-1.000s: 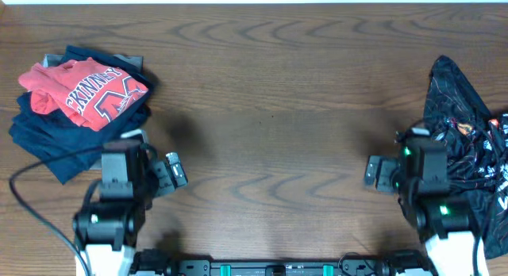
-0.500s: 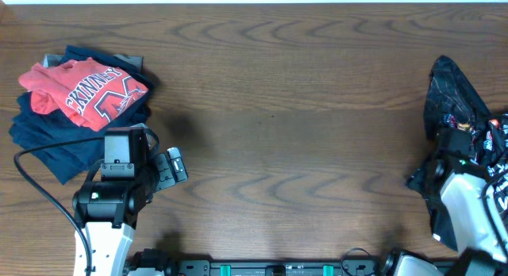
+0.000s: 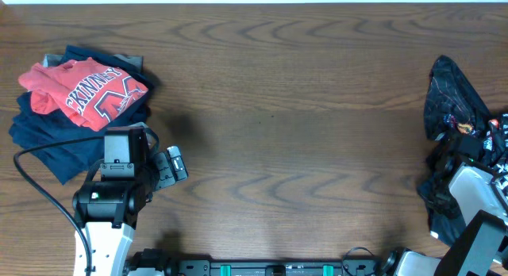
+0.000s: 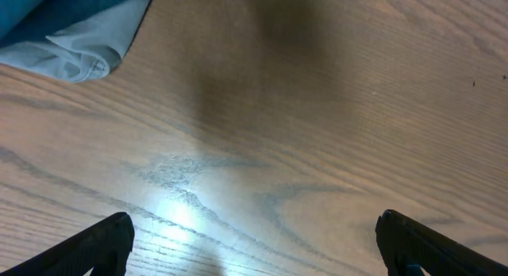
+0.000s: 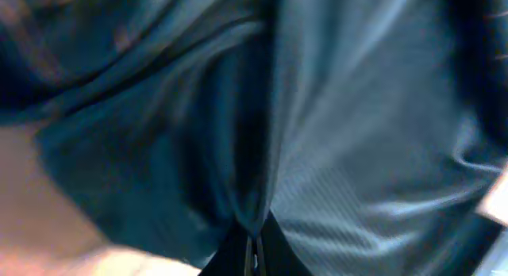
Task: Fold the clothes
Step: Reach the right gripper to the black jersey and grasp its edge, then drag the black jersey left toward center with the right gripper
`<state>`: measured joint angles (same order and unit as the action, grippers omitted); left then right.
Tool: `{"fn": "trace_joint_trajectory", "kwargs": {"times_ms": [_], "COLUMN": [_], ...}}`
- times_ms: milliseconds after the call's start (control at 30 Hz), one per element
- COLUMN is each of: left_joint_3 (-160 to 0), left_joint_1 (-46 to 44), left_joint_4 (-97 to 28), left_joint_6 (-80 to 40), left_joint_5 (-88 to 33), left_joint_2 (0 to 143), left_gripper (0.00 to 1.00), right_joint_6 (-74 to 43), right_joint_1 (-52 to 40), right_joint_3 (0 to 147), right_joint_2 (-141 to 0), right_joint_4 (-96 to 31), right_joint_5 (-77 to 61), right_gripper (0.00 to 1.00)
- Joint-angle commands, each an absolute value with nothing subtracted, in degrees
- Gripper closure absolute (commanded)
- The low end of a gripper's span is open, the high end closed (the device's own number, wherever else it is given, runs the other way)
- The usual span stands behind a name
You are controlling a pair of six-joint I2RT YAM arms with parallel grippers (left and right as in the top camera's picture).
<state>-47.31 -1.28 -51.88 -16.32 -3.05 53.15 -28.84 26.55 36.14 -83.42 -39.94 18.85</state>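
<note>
One red shirt [image 3: 79, 92] is piled on navy clothes [image 3: 44, 145] far left, the left gripper [image 4: 254, 246] is held spread wide and empty, and one black garment [image 3: 451, 97] at the table's [image 3: 286, 109] right edge is pinched by the fully closed right gripper [image 5: 252, 258].

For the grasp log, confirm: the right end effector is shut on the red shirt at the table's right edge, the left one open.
Wrong garment: the right end effector is shut on the black garment at the table's right edge (overhead and right wrist views); left end effector open.
</note>
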Motion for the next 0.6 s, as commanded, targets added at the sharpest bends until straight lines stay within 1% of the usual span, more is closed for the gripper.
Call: {"fn": "trace_joint_trajectory", "kwargs": {"times_ms": [0,100,167,300,367,467,567], "left_joint_3": [-48.4,-48.4,-48.4,-48.4,-48.4,-48.4,-48.3], "left_joint_1": [-1.1,-1.1,-1.1,-1.1,-1.1,-1.1,-1.1], "left_joint_4": [-51.5,-50.3,-49.0,-45.1,-43.0,-40.1,-37.7], "left_joint_6": [-16.4,-16.4,-16.4,-16.5,-16.7,-16.9,-16.9], "left_joint_5": [-3.4,-3.4,-3.4,-3.4,-3.4,-3.5,-3.4], "left_joint_2": [53.1,53.1,53.1,53.1,53.1,53.1,53.1], "left_gripper": [0.02,0.02,0.02,0.02,0.02,0.02,0.02], "right_joint_6": [-20.3,-10.4,-5.4,-4.9,-8.3,-15.0,-21.4], "right_joint_1": [26.6,23.4,19.1,7.0,-0.1,-11.0,-20.6], "right_joint_3": [35.7,35.7,35.7,35.7,35.7,35.7,35.7], "right_joint_2": [-83.5,-83.5,-83.5,-83.5,-83.5,-83.5,-83.5], "right_joint_4": [-39.1,-39.0,-38.6,-32.5,-25.6,-11.1,3.9], "right_joint_5": [0.1,-17.9,-29.9,-42.1,-44.9,-44.8,-39.3], "right_gripper": [0.99,0.99,0.99,0.99,0.99,0.99,0.99]}}
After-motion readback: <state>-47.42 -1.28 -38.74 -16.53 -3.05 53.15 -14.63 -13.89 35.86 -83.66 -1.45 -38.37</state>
